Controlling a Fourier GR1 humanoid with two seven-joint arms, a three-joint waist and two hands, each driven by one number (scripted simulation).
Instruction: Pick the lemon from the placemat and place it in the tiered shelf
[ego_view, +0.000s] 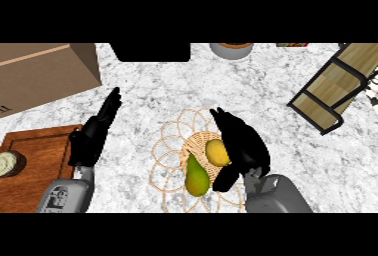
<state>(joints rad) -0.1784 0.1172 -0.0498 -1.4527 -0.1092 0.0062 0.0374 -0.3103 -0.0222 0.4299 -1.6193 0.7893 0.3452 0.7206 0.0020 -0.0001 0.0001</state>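
**Two hands over the surface, lemon lying on the placemat**

Two fruits lie on the woven placemat near the lower middle of the head view. The yellow lemon is on the mat's dense centre. A longer green-yellow fruit lies just beside it, lower and to the left, so close that I cannot tell whether they touch.

The right hand lies over the right half of the placemat, its inner edge against the lemon's right side. Its fingers stretch toward the far side of the surface and are not curled. Its thumb points down and left below the lemon, next to the green-yellow fruit. The lemon is flanked but not enclosed, and this hand is open, grasping nothing.

The left hand is well apart from the placemat, on the left, over the bare marbled surface. Its own fingers are straight and together, pointing away, and hold nothing. Its wrist overlaps the right edge of a wooden board, which carries a small round pale dish at the view's left edge.

The tiered shelf, wooden slats in a dark frame, stands at the upper right, well apart from the lemon. A cardboard box fills the upper left. A dark block and a grey pot sit along the far edge.
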